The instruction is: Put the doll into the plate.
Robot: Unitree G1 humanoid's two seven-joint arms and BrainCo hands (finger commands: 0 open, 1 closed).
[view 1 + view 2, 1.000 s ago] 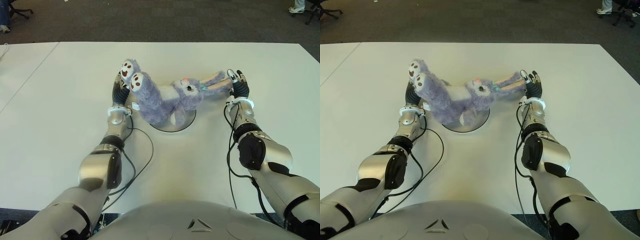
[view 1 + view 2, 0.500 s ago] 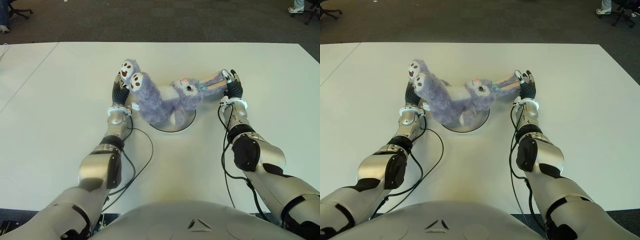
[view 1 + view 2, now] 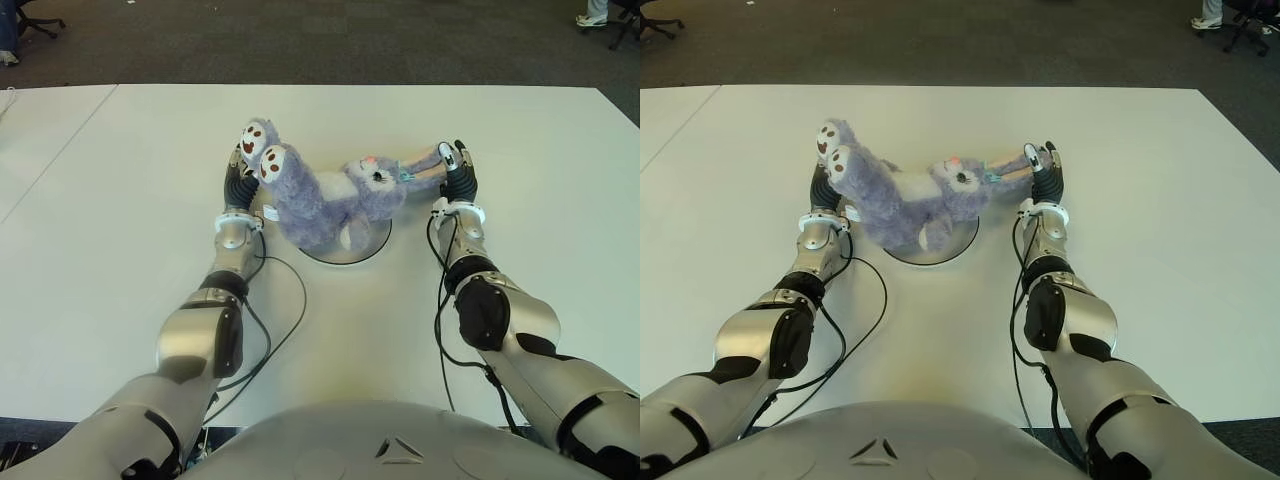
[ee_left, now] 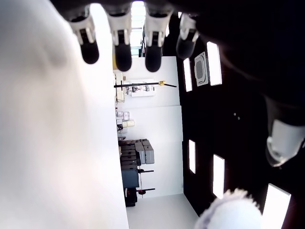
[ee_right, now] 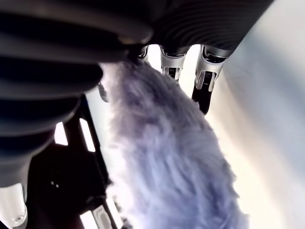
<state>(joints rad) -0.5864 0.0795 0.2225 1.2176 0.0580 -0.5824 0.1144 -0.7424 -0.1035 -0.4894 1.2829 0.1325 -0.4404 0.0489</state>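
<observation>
The purple plush rabbit doll (image 3: 330, 195) lay across the round white plate (image 3: 368, 246) in the middle of the white surface (image 3: 120, 200), its body over the plate and its feet sticking up toward the left. The left robot hand (image 3: 238, 180) stood just beside those feet with its fingers (image 4: 123, 52) straight and apart, gripping nothing. The right robot hand (image 3: 458, 172) was at the doll's long ears, which reached off the plate to the right; fur lay against its palm with the fingers (image 5: 208, 78) extended, so it appeared to cradle the ear, not clamp it. The task looked nearly done: the doll sat largely on the plate, and the right hand was still moving in to push the ears toward the plate.
</observation>
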